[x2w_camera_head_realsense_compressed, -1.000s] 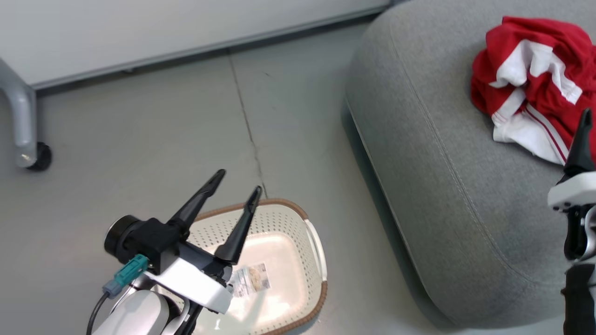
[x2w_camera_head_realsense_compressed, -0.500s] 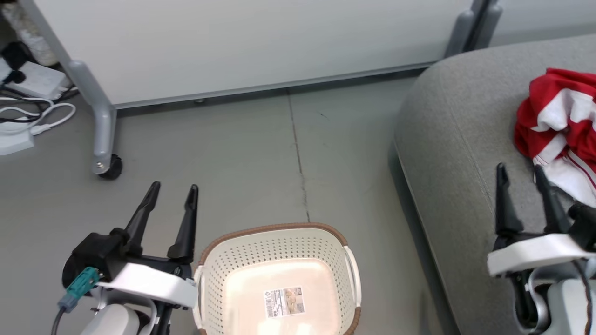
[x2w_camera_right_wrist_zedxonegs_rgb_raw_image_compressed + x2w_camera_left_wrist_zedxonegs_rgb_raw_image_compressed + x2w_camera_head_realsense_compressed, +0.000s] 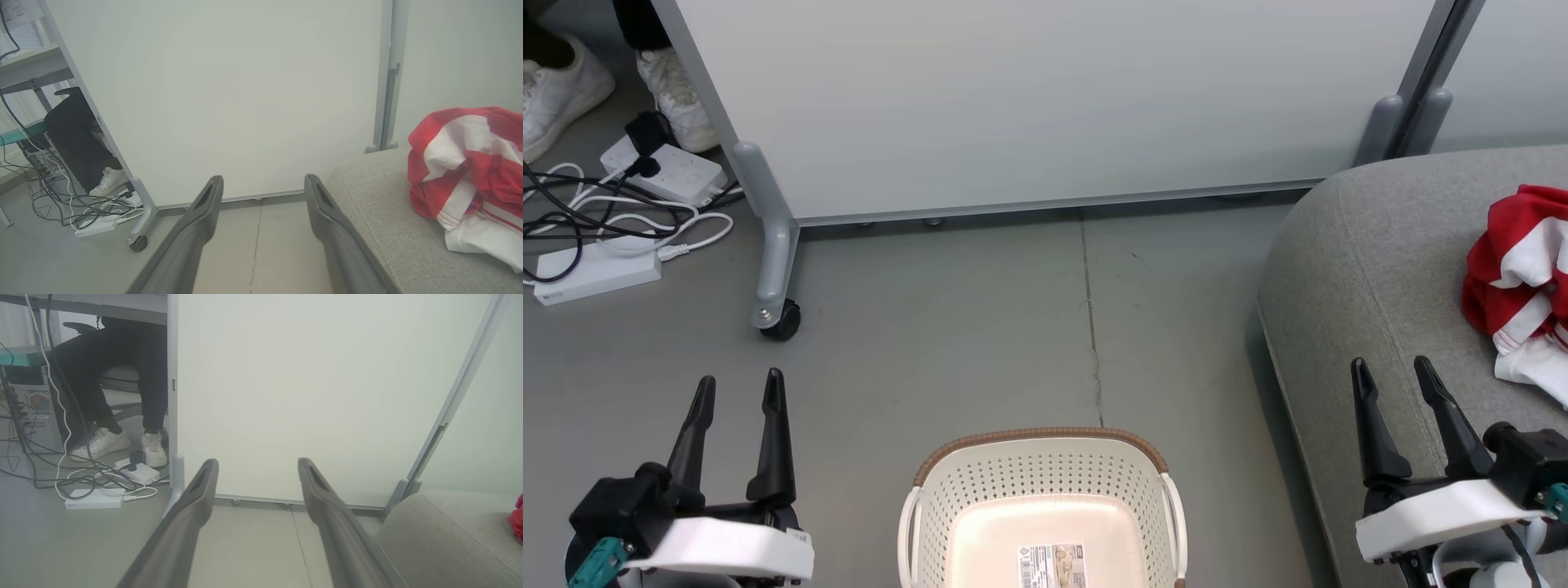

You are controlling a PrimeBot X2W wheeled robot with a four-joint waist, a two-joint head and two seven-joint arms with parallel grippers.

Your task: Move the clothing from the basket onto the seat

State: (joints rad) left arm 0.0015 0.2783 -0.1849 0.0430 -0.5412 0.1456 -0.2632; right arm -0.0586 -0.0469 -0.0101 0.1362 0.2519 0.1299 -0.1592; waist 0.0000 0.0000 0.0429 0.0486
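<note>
Seeing any real change over the last second? /ops

Head camera swung, so the whole frame shifted; ignore that. The real change is both arms pulled back. The left gripper (image 3: pixel 739 382) was over the cream-white perforated plastic laundry basket with the brown woven-look rim (image 3: pixel 1037 434). Now it sits off to the basket's left, well apart. The right gripper (image 3: pixel 1390 364) was up beside the bright red and white soft fabric clothing (image 3: pixel 1515 261). Now it hangs over the front edge of the large grey fabric-upholstered seat cushion (image 3: pixel 1372 269), near the bundle, not touching. /ctrl

Pincers? /ops

Both spread, nothing between the fingers. Each wrist view shows a clean gap. /ctrl

Load location? /ops

Clothing lies crumpled on the seat at the right edge of the head view, partly cut off. Basket is on the floor between the two grippers, in front of the pale grey wheeled partition panel (image 3: pixel 1045 106). Its bottom label (image 3: pixel 1052 565) is bare, with no red in the part I can see. Near end is out of frame. /ctrl

Verdict? /ops

Looks like the basket is empty and the arms are still moving. Only caveat is the hidden end of the basket. /ctrl
</note>
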